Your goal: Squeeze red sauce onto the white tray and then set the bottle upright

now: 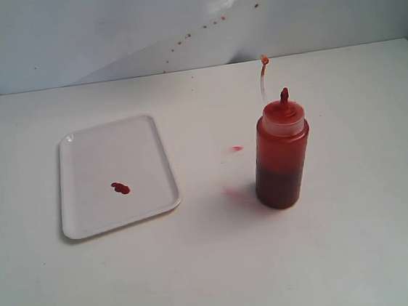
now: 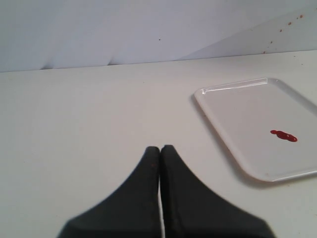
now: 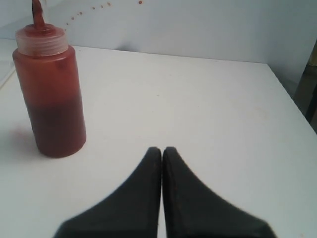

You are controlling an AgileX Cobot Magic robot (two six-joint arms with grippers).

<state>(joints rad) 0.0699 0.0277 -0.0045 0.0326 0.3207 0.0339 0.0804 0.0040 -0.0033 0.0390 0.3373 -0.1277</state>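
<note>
The bottle [image 1: 282, 158] stands upright on the white table, right of centre, its red nozzle up and its thin tethered tip [image 1: 264, 61] sticking above it. The white tray [image 1: 93, 208] lies flat to its left, with a small blob of red sauce [image 1: 120, 188] on it. Neither arm shows in the exterior view. In the left wrist view my left gripper [image 2: 160, 148] is shut and empty over bare table, beside the white tray [image 2: 233, 144] and the red sauce [image 2: 284, 135]. My right gripper [image 3: 161, 149] is shut and empty, apart from the bottle [image 3: 52, 99].
Faint pinkish smears [image 1: 236, 192] and a small red spot [image 1: 236, 149] mark the table between tray and bottle. Tiny red specks [image 1: 205, 27] dot the white back wall. The table's right edge [image 3: 292, 104] drops off beyond the right gripper.
</note>
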